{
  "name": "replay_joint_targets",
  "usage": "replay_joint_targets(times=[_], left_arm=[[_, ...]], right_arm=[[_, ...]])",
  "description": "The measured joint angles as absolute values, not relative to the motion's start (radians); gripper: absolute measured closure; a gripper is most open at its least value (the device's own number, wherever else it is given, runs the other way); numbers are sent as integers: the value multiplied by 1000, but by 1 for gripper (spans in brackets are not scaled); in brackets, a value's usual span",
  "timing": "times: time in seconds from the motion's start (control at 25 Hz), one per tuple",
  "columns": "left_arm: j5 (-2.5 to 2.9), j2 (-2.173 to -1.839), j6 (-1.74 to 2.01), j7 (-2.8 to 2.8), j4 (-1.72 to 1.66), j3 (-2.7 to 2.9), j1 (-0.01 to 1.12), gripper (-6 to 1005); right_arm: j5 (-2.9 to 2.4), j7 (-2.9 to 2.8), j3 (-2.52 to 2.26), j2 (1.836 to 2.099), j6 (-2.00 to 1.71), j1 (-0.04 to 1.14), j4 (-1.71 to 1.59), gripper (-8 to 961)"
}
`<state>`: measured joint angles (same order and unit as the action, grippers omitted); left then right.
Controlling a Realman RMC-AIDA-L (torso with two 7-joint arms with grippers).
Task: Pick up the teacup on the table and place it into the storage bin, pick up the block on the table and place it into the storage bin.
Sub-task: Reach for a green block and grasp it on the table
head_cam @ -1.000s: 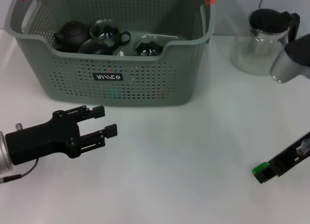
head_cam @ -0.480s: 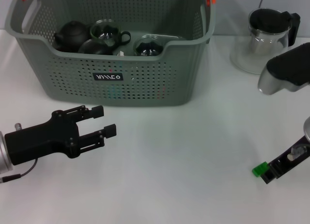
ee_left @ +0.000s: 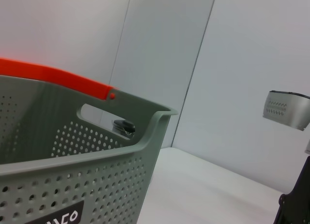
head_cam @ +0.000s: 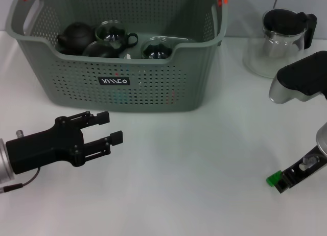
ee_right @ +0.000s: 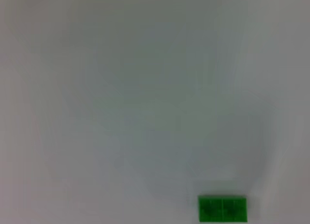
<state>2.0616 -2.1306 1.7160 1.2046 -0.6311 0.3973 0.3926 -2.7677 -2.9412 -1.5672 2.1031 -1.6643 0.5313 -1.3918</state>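
The grey-green storage bin (head_cam: pixel 122 67) stands at the back left of the white table (head_cam: pixel 194 164). Inside it are a black teapot (head_cam: pixel 75 36) and glass teacups (head_cam: pixel 113 32); no teacup shows on the table. My left gripper (head_cam: pixel 110 128) hovers open and empty in front of the bin. My right gripper (head_cam: pixel 286 181) is low at the right front, part open over a small green block (head_cam: pixel 274 179) on the table. The block also shows in the right wrist view (ee_right: pixel 223 208) on bare table. The left wrist view shows the bin's wall (ee_left: pixel 72 175) and an orange clip (ee_left: pixel 58 78).
A glass pitcher (head_cam: pixel 278 42) with a black lid stands at the back right. A silver and black link of my right arm (head_cam: pixel 301 83) hangs over the table in front of it. White tabletop lies between the two grippers.
My right arm's upper link has swung left and down in front of the pitcher. The right gripper has tilted steeper, with the green block still on the table. The left arm has not moved.
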Motion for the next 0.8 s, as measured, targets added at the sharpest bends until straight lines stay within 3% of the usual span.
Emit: replay_joint_targets(times=[0.8], left_arm=[[2062,-2132,1717,1203,-630,397,389,322]], right_arm=[[-2748,-2920,-1548,2098,-1623,537,-1345,466]])
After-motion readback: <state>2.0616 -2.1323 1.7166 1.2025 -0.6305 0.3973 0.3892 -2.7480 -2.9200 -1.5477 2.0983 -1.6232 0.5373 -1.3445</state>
